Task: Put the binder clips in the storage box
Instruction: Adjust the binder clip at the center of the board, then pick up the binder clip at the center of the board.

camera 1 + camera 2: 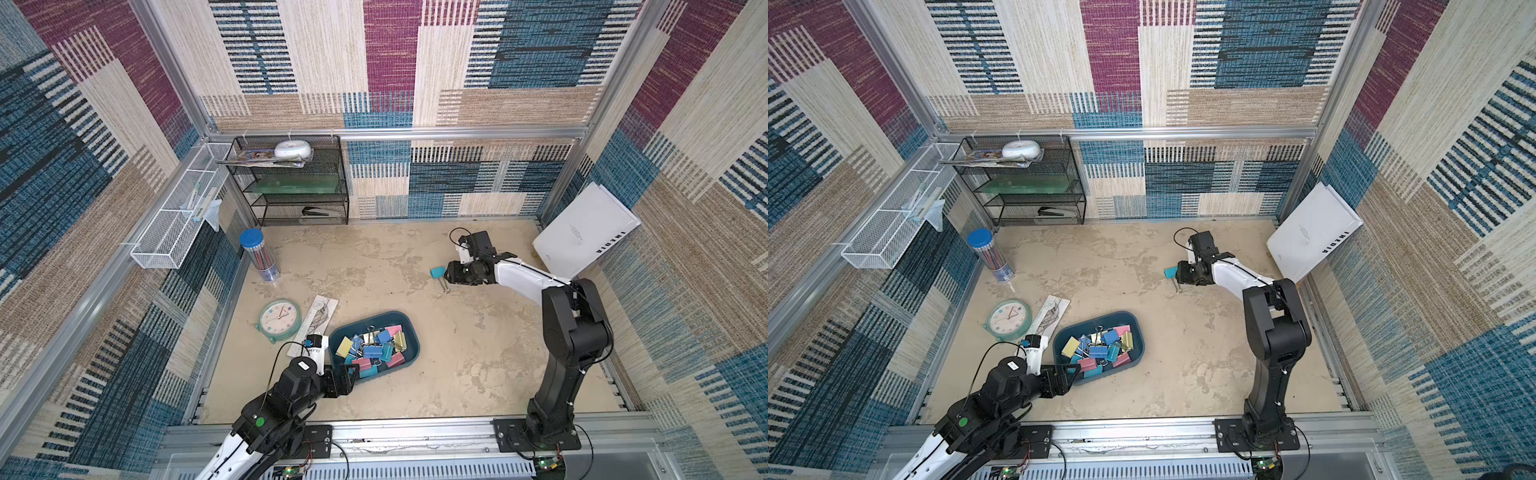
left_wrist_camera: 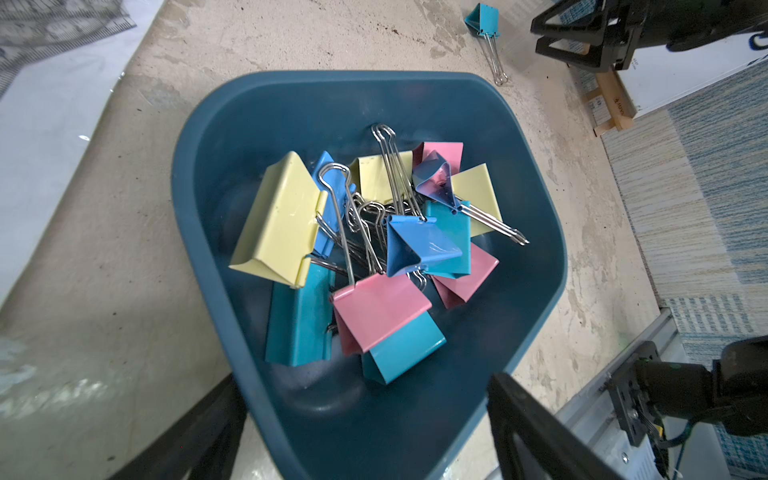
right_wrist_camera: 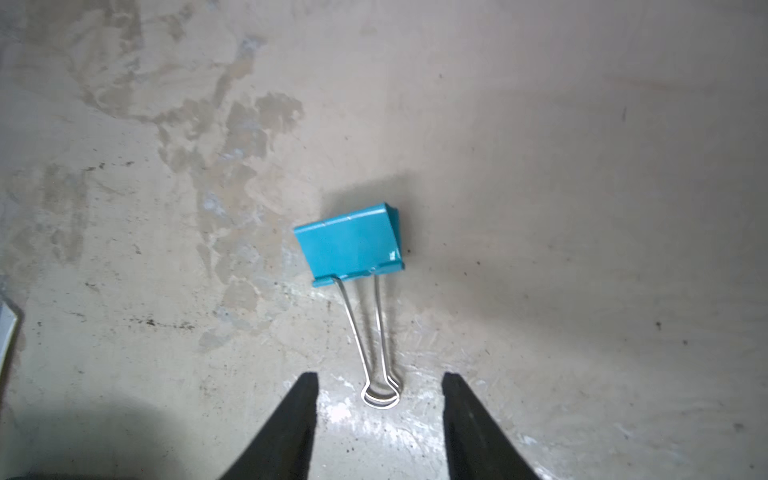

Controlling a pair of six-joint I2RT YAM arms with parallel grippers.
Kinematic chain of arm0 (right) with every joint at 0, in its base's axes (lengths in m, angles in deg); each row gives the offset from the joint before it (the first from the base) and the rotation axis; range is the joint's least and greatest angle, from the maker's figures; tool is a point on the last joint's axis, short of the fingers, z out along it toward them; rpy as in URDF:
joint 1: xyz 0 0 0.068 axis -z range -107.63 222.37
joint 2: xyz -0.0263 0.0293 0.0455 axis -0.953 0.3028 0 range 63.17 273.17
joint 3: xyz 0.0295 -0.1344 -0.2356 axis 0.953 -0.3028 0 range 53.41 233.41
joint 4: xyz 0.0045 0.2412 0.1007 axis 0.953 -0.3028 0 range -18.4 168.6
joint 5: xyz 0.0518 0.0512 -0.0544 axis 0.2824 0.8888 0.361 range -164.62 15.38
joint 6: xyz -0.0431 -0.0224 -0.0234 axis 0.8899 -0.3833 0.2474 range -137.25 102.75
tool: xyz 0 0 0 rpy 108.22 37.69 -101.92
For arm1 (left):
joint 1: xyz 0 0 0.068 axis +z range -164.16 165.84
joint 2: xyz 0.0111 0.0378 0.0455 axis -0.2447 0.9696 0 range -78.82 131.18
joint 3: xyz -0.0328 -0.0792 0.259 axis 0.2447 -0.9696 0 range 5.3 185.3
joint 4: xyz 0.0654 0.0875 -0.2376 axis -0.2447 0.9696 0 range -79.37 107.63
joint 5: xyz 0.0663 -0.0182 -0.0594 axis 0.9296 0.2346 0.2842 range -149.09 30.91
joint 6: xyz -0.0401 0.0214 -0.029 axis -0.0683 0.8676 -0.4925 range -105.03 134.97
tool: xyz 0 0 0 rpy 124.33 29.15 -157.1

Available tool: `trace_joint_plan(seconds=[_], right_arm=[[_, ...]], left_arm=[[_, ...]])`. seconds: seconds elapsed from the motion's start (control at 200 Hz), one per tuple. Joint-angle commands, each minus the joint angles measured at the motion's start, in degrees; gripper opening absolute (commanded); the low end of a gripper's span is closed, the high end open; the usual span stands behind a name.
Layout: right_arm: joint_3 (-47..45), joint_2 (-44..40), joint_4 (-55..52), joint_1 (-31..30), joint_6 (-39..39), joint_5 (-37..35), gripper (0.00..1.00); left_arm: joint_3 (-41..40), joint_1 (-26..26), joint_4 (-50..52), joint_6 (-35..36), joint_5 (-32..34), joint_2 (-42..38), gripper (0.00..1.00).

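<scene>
Lone teal binder clip (image 3: 349, 245) lies flat, its wire handle loop (image 3: 381, 394) between the right gripper's (image 3: 380, 376) spread fingers, nothing pinched yet; still moving in over the clip. The left gripper (image 1: 348, 380) gapes empty, storage box (image 2: 266, 108) holding the other binder clips (image 2: 374, 249) right ahead of its fingertips.

The left gripper (image 1: 352, 376) hovered low with jaws spread wide, while the right gripper (image 3: 380, 376), angled downward, had its jaws parted.
</scene>
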Motion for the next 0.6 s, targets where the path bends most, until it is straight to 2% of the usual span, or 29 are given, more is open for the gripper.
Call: trace_joint_plan(seconds=[0.0, 0.1, 0.311, 0.596], right_arm=[[3.2, 1.5, -1.2, -0.4, 4.2, -0.6, 0.76], [8.2, 5.9, -4.9, -1.1, 9.1, -0.9, 0.84], [11.4, 10.0, -6.2, -2.7, 16.4, -6.9, 0.86], [14.7, 14.5, -6.3, -3.2, 17.7, -6.9, 0.86]], left_arm=[[-0.1, 0.1, -0.4, 0.0, 0.1, -0.1, 0.93], [-0.2, 0.0, -0.3, 0.0, 0.0, -0.2, 0.93], [-0.2, 0.0, -0.4, 0.0, 0.0, -0.2, 0.93], [-0.2, 0.0, -0.4, -0.1, 0.1, -0.1, 0.93]])
